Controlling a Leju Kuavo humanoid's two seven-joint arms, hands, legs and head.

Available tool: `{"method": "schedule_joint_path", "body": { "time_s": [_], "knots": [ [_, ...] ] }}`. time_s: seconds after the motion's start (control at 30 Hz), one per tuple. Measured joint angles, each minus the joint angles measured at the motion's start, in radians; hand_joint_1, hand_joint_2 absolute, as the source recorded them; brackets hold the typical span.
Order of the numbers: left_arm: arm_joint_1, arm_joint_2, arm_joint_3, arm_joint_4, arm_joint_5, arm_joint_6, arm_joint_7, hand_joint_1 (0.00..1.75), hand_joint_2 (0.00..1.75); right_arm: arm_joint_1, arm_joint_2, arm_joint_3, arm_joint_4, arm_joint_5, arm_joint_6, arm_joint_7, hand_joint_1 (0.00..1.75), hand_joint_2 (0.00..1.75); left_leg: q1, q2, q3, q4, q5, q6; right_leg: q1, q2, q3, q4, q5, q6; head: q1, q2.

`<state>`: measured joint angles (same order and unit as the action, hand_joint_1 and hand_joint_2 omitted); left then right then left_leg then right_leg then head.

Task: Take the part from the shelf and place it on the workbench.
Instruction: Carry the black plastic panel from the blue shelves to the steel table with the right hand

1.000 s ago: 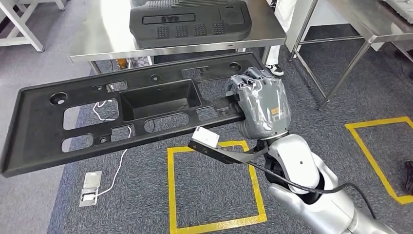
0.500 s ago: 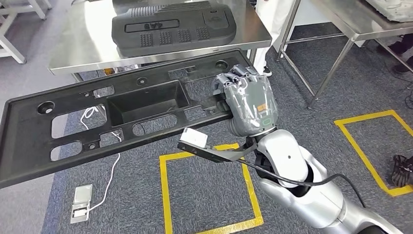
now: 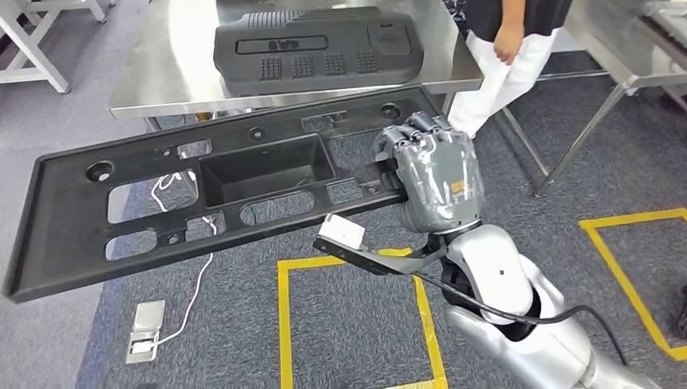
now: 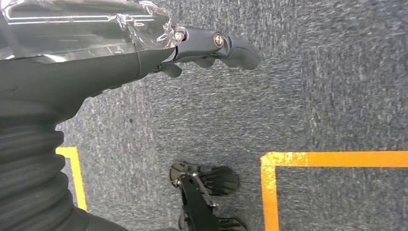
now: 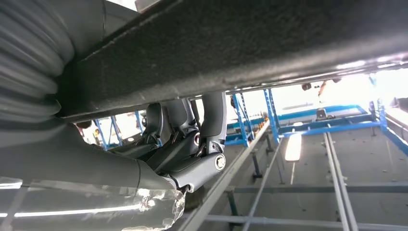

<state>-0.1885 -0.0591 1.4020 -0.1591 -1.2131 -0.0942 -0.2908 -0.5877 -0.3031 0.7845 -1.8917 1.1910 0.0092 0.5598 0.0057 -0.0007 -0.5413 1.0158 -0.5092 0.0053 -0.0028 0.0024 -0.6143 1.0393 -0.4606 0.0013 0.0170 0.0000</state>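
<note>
My right hand (image 3: 431, 174) grips the part (image 3: 219, 190) at its right end; its long axis runs leftward, alongside the workbench (image 3: 178, 73) just ahead.

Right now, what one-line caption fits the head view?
Right hand grips one end of a long black panel, held level before a steel workbench already carrying another black part.

Your robot's right hand (image 3: 433, 174) is dark grey under clear crinkly plastic wrap, with a small orange sticker on the back. Behind it there's a glossy silver arm shell (image 3: 518, 316), a black cable (image 3: 518, 312) and a white-tipped black bracket (image 3: 356, 243). The left hand (image 4: 144, 53) has a ribbed grey cover and shiny screws.
</note>
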Motion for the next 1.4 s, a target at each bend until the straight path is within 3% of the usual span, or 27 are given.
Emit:
{"method": "schedule_joint_path", "body": {
  "time_s": [0.07, 0.13, 0.17, 0.23, 0.27, 0.3, 0.33, 0.4, 0.43, 0.47, 0.53, 0.63, 0.67, 0.73, 0.77, 0.8, 0.83, 0.87, 0.93, 0.97, 1.1, 1.17, 1.23, 1.3, 1.33, 1.4],
  "knots": [
    [-0.002, 0.0, -0.001, 0.0, 0.0, 0.0, 0.0, 0.0, 1.75, 0.0, -0.001, 0.0, 0.0, 0.001, 0.0, 0.0, 1.75, 1.75, 0.001, 0.001, 0.004, -0.001, -0.006, -0.011, 0.0, 0.002, 0.005, -0.008, -0.004, -0.011, -0.004, 0.0],
    [-0.003, 0.0, -0.001, 0.0, 0.0, 0.0, 0.0, 0.0, 1.75, -0.001, -0.001, -0.001, 0.0, 0.002, 0.0, 0.0, 1.75, 1.75, 0.002, 0.001, -0.003, 0.032, -0.029, -0.024, -0.004, 0.002, 0.016, -0.018, -0.006, -0.02, -0.01, 0.0],
    [-0.003, 0.0, -0.001, 0.0, 0.0, 0.0, 0.001, 0.0, 1.75, -0.002, -0.001, 0.0, 0.0, 0.003, 0.0, 0.0, 1.75, 1.75, 0.004, 0.001, -0.023, 0.078, -0.051, -0.029, -0.006, 0.001, 0.023, -0.022, -0.008, -0.024, -0.015, 0.0],
    [-0.001, 0.0, -0.001, 0.0, 0.0, 0.0, 0.001, 0.0, 1.75, -0.003, 0.0, 0.0, 0.0, 0.003, 0.0, 0.0, 1.75, 1.75, 0.006, 0.001, -0.097, 0.211, -0.098, -0.036, -0.006, 0.0, 0.032, -0.023, -0.016, -0.03, -0.029, 0.0],
    [0.0, 0.001, -0.001, 0.0, 0.0, 0.0, 0.001, 0.0, 1.75, -0.003, 0.0, 0.0, 0.0, 0.003, 0.0, -0.001, 1.75, 1.75, 0.007, 0.001, -0.133, 0.264, -0.108, -0.038, -0.006, 0.0, 0.037, -0.023, -0.021, -0.031, -0.033, 0.0],
    [0.002, 0.0, -0.001, 0.0, 0.0, 0.0, 0.001, 0.0, 1.75, -0.002, 0.0, 0.001, 0.0, 0.004, 0.0, -0.001, 1.75, 1.75, 0.007, 0.001, -0.155, 0.284, -0.098, -0.039, -0.006, 0.0, 0.043, -0.022, -0.027, -0.032, -0.037, 0.0],
    [0.002, 0.0, -0.001, 0.0, 0.0, 0.0, 0.001, 0.0, 1.75, -0.002, 0.0, 0.001, 0.0, 0.004, 0.0, -0.002, 1.75, 1.75, 0.007, 0.001, -0.156, 0.263, -0.066, -0.039, -0.006, 0.001, 0.051, -0.022, -0.032, -0.031, -0.041, 0.0],
    [0.003, 0.001, -0.001, 0.0, 0.0, 0.0, 0.001, 0.0, 1.75, -0.002, 0.001, 0.002, 0.001, 0.005, 0.0, -0.003, 1.75, 1.75, 0.007, 0.0, -0.116, 0.14, 0.024, -0.033, -0.006, 0.002, 0.069, -0.022, -0.046, -0.026, -0.049, 0.0],
    [0.003, 0.001, -0.001, 0.0, 0.0, 0.001, 0.001, 0.0, 1.75, -0.004, 0.001, 0.002, 0.001, 0.005, 0.0, -0.005, 1.75, 1.75, 0.005, 0.0, -0.094, 0.081, 0.054, -0.028, -0.005, 0.003, 0.075, -0.021, -0.053, -0.022, -0.052, 0.0],
    [0.003, 0.001, -0.001, 0.0, 0.0, 0.001, 0.002, 0.0, 1.75, -0.005, 0.001, 0.002, 0.001, 0.005, 0.0, -0.006, 1.75, 1.75, 0.003, -0.001, -0.08, 0.04, 0.065, -0.023, -0.004, 0.004, 0.077, -0.02, -0.057, -0.018, -0.055, 0.0],
    [0.002, 0.001, -0.001, 0.0, 0.0, 0.002, 0.002, 0.0, 1.75, -0.008, 0.001, 0.003, 0.002, 0.006, -0.001, -0.009, 1.75, 1.75, -0.002, -0.002, -0.074, 0.016, 0.055, -0.012, -0.003, 0.005, 0.075, -0.021, -0.061, -0.008, -0.053, 0.0],
    [0.002, 0.0, -0.001, 0.0, 0.0, 0.002, 0.003, 0.0, 1.75, -0.011, 0.001, 0.003, 0.002, 0.006, -0.001, -0.01, 1.75, 1.75, 0.005, -0.002, -0.061, 0.002, 0.048, 0.004, -0.003, 0.003, 0.069, 0.005, -0.084, 0.009, -0.044, 0.0],
    [0.001, 0.0, -0.001, 0.0, 0.0, 0.002, 0.003, 0.0, 1.75, -0.013, 0.001, 0.003, 0.003, 0.006, -0.001, -0.011, 1.75, 1.75, 0.007, -0.002, -0.054, -0.003, 0.046, 0.01, -0.004, 0.003, 0.05, 0.048, -0.105, 0.013, -0.038, 0.0],
    [-0.001, 0.0, -0.001, 0.0, 0.0, 0.002, 0.003, 0.0, 1.75, -0.014, 0.001, 0.003, 0.003, 0.006, -0.001, -0.011, 1.75, 1.75, 0.007, 0.0, -0.046, -0.004, 0.039, 0.019, -0.006, 0.002, -0.025, 0.181, -0.154, 0.018, -0.025, 0.0],
    [-0.001, 0.0, -0.002, 0.0, 0.0, 0.002, 0.003, 0.0, 1.75, -0.013, 0.001, 0.004, 0.004, 0.006, -0.001, -0.011, 1.75, 1.75, 0.006, 0.0, -0.042, -0.004, 0.035, 0.021, -0.007, 0.002, -0.065, 0.241, -0.167, 0.02, -0.02, 0.0],
    [-0.001, 0.0, -0.001, 0.0, 0.0, 0.002, 0.003, 0.0, 1.75, -0.012, 0.001, 0.004, 0.004, 0.006, -0.001, -0.011, 1.75, 1.75, 0.006, 0.0, -0.037, -0.004, 0.031, 0.022, -0.008, 0.002, -0.091, 0.27, -0.161, 0.021, -0.016, 0.0],
    [-0.001, 0.0, -0.002, 0.0, 0.0, 0.002, 0.003, 0.0, 1.75, -0.011, 0.001, 0.005, 0.004, 0.006, -0.001, -0.011, 1.75, 1.75, 0.006, -0.001, -0.03, -0.003, 0.025, 0.021, -0.008, 0.002, -0.098, 0.259, -0.133, 0.021, -0.013, 0.0],
    [-0.001, 0.0, -0.001, 0.0, 0.0, 0.002, 0.003, 0.0, 1.75, -0.011, 0.0, 0.006, 0.005, 0.006, -0.001, -0.012, 1.75, 1.75, 0.006, -0.002, -0.022, -0.003, 0.019, 0.02, -0.009, 0.002, -0.085, 0.21, -0.089, 0.019, -0.008, 0.0],
    [-0.001, 0.0, -0.002, 0.0, 0.0, 0.002, 0.003, 0.0, 1.75, -0.012, 0.0, 0.007, 0.005, 0.006, -0.001, -0.012, 1.75, 1.75, 0.004, -0.004, -0.006, -0.001, 0.005, 0.012, -0.008, -0.001, -0.037, 0.075, -0.011, 0.014, 0.0, 0.0],
    [-0.002, 0.0, -0.002, 0.0, 0.0, 0.002, 0.003, 0.0, 1.75, -0.012, 0.0, 0.007, 0.006, 0.006, -0.001, -0.013, 1.75, 1.75, 0.003, -0.004, -0.003, 0.0, 0.0, 0.007, -0.006, -0.001, -0.019, 0.03, 0.004, 0.009, 0.002, 0.0],
    [-0.004, 0.0, -0.002, 0.0, 0.0, 0.002, 0.004, 0.0, 1.75, -0.013, -0.001, 0.009, 0.006, 0.006, -0.001, -0.012, 1.75, 1.75, 0.003, -0.003, 0.0, 0.004, -0.014, -0.015, -0.003, 0.003, -0.003, -0.006, -0.006, -0.009, -0.006, 0.0],
    [-0.004, 0.0, -0.002, 0.0, 0.0, 0.002, 0.004, 0.0, 1.75, -0.013, -0.001, 0.009, 0.006, 0.007, -0.001, -0.012, 1.75, 1.75, 0.004, -0.003, -0.019, 0.056, -0.044, -0.026, -0.007, 0.002, 0.007, -0.013, -0.009, -0.019, -0.014, 0.0],
    [-0.003, 0.0, -0.002, 0.0, 0.0, 0.002, 0.004, 0.0, 1.75, -0.014, -0.001, 0.01, 0.006, 0.007, -0.001, -0.012, 1.75, 1.75, 0.006, -0.002, -0.084, 0.181, -0.094, -0.034, -0.008, 0.0, 0.017, -0.015, -0.016, -0.026, -0.027, 0.0],
    [0.0, 0.0, -0.002, 0.0, 0.0, 0.002, 0.004, 0.0, 1.75, -0.013, -0.001, 0.011, 0.006, 0.007, 0.0, -0.012, 1.75, 1.75, 0.007, -0.002, -0.149, 0.281, -0.111, -0.037, -0.008, 0.001, 0.028, -0.015, -0.026, -0.029, -0.036, 0.0],
    [0.001, 0.0, -0.002, 0.0, 0.0, 0.002, 0.004, 0.0, 1.75, -0.013, -0.001, 0.013, 0.006, 0.007, 0.0, -0.012, 1.75, 1.75, 0.007, -0.002, -0.16, 0.282, -0.091, -0.037, -0.008, 0.001, 0.036, -0.015, -0.032, -0.029, -0.04, 0.0],
    [0.001, 0.001, -0.002, 0.0, 0.0, 0.002, 0.004, 0.0, 1.75, -0.012, -0.001, 0.015, 0.006, 0.007, 0.0, -0.012, 1.75, 1.75, 0.007, -0.002, -0.132, 0.178, -0.004, -0.032, -0.008, 0.003, 0.055, -0.014, -0.045, -0.026, -0.049, 0.0]
  ]
}}
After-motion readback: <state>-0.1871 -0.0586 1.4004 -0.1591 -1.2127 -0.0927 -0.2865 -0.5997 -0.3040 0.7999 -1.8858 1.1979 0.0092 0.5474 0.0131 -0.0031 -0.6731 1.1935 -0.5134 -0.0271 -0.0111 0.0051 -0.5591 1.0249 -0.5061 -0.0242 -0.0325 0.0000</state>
